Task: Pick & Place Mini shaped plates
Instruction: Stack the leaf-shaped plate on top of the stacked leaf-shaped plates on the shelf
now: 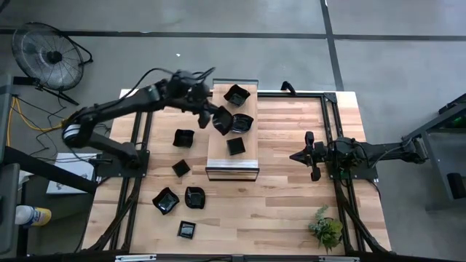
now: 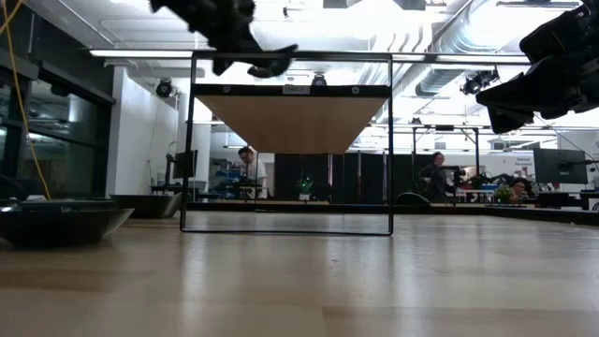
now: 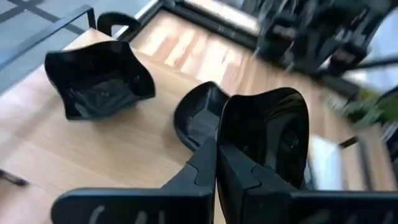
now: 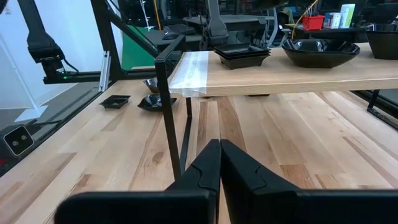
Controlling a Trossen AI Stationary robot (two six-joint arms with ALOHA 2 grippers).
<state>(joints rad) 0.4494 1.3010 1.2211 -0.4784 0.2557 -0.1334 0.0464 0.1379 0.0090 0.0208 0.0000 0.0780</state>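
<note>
My left gripper (image 1: 212, 114) hovers over the left part of the raised wooden shelf (image 1: 218, 156), shut on a glossy black mini plate (image 1: 223, 121). Three more black plates rest on the shelf: a scalloped one (image 1: 236, 94), a round one (image 1: 244, 122) and a small square one (image 1: 235, 145). Several others lie on the table left of the shelf, among them a square one (image 1: 183, 137) and a round one (image 1: 194, 196). My right gripper (image 1: 314, 156) is shut and waits right of the shelf. My left gripper pinches the black plate by its rim (image 3: 239, 140) between the two fingers. The fingers (image 3: 205, 165) slant down from the table's left side. The plate is lifted clear above the shelf top and stands tilted on edge, its hollow (image 3: 273, 130) facing away from the gripper.
The shelf stands on a thin black metal frame (image 2: 192, 140) with open space beneath. A small green plant (image 1: 326, 229) sits at the table's near right corner. Bare wood shows between the shelf and my right arm. People sit in the room beyond.
</note>
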